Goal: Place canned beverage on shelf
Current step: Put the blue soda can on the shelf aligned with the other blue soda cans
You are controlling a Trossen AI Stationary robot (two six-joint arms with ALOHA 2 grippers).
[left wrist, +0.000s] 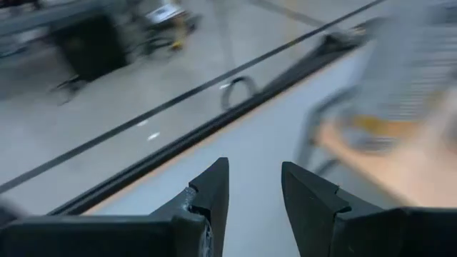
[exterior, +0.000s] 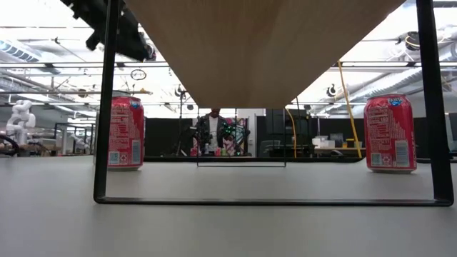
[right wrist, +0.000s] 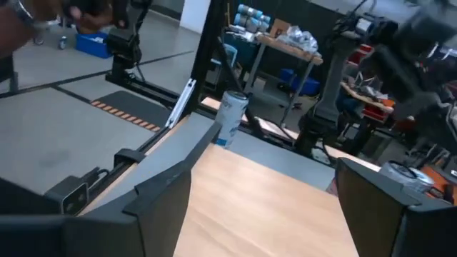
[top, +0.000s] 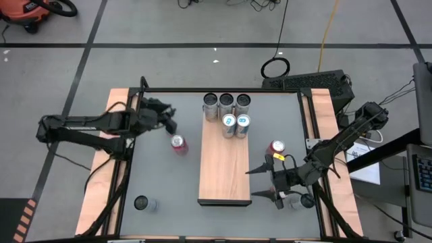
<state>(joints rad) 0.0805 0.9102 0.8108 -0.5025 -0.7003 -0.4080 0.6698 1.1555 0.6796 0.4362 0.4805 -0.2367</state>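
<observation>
Beyond my grey tabletop (top: 162, 182) with its pale wooden edge strips (top: 101, 169), I see a concrete floor crossed by dark tape lines (top: 202, 46). A coiled black cable (top: 275, 67) lies on that floor near a yellow cord (top: 329, 30). An orange-and-black machine (top: 27, 12) sits at the far corner. In the low view, a wall clock (exterior: 138, 74) hangs in the room behind, and a person (exterior: 212, 133) stands far off.

left arm: stretched in from 9 o'clock, wrist level | left claw (top: 170, 121): fingers (left wrist: 207, 196) narrowly parted, nothing between them | right arm: folded in from 3 o'clock | right claw (top: 259, 182): fingers (right wrist: 161, 196) spread wide, empty
</observation>
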